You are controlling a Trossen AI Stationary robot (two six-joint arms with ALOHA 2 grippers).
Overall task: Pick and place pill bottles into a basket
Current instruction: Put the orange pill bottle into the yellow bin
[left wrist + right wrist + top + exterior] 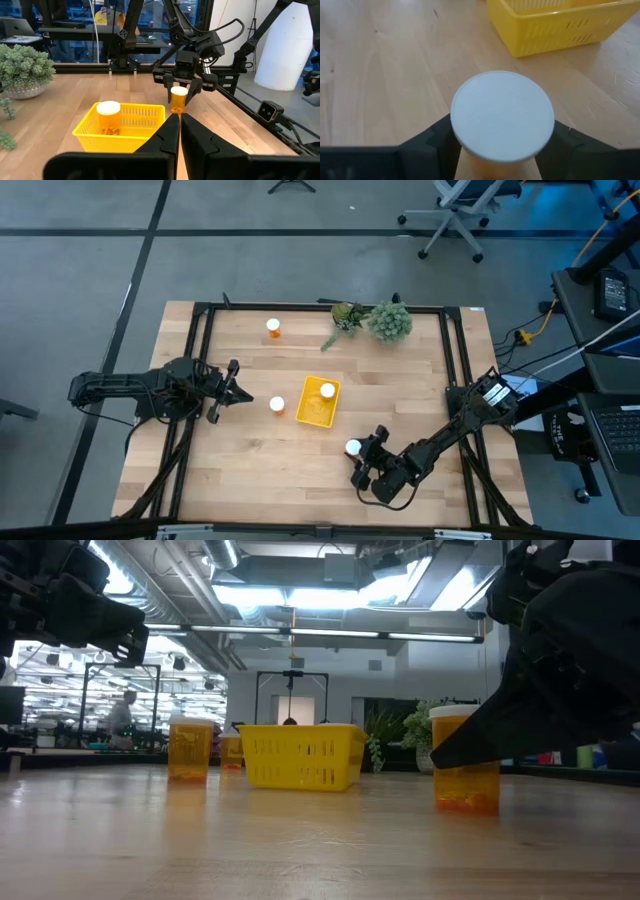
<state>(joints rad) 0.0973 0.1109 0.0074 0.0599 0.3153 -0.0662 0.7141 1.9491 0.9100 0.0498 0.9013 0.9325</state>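
Observation:
The yellow basket (317,402) stands mid-table with one orange, white-capped pill bottle (327,390) upright inside it. A second bottle (277,405) stands just left of the basket, and a third (273,328) stands near the far edge. My right gripper (357,453) is shut on a fourth bottle (502,115) near the front edge, right of the basket. This bottle also shows in the low view (465,775). My left gripper (243,393) is shut and empty, hovering left of the second bottle and pointing toward the basket (120,127). My right gripper pinches the bottle's orange body just under the white cap (470,167) between its two fingers (430,145), one on each side. The fingers slant down from the table's right. The bottle stands upright with its base on the table (465,808).
Green plant sprigs (375,318) lie at the far edge, right of centre. A black frame rail (200,360) runs around the tabletop. Bare wood lies between the basket and the front edge.

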